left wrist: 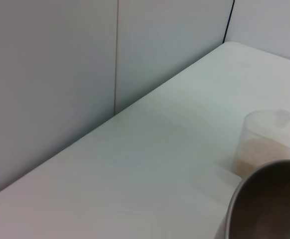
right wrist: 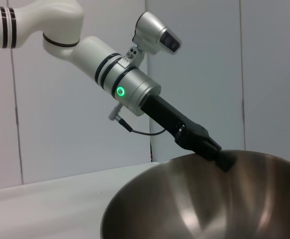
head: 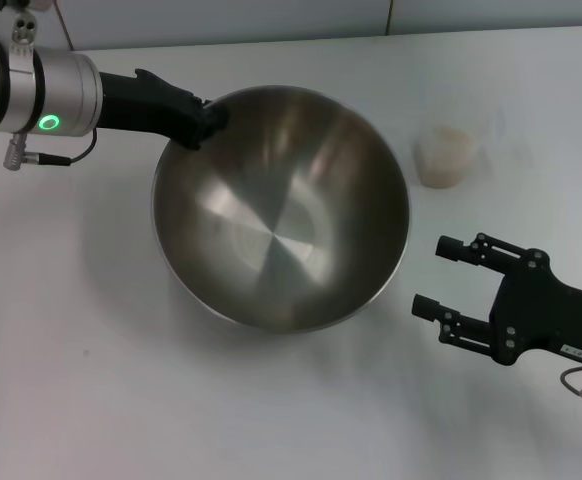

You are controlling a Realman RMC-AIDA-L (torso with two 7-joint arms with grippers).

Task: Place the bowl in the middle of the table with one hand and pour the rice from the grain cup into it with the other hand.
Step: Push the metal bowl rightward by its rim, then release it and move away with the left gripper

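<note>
We take the table [head: 91, 380] first: white, with the bowl [head: 281, 210] sitting near its centre in the head view, empty and seemingly tipped toward 5 o'clock. The left gripper [head: 209, 118] is pinching the bowl's rim at about 11 o'clock. The right gripper [head: 443, 276] hovers at 4 o'clock of the bowl, fingers spread, holding nothing. The grain cup [head: 445, 157] stands at 2 o'clock, just beside the rim, with the rice [left wrist: 257, 154] filling its lower half.

Risks, as we judge them: if the left lets go with the bowl tilted, it could rock or slide into the cup and knock it over. The thin cup wall could buckle or slip under a hard squeeze, spilling grains.

Hidden: the left fingertips behind the rim; the bowl's base contact; the cup's far wall is faint.
</note>
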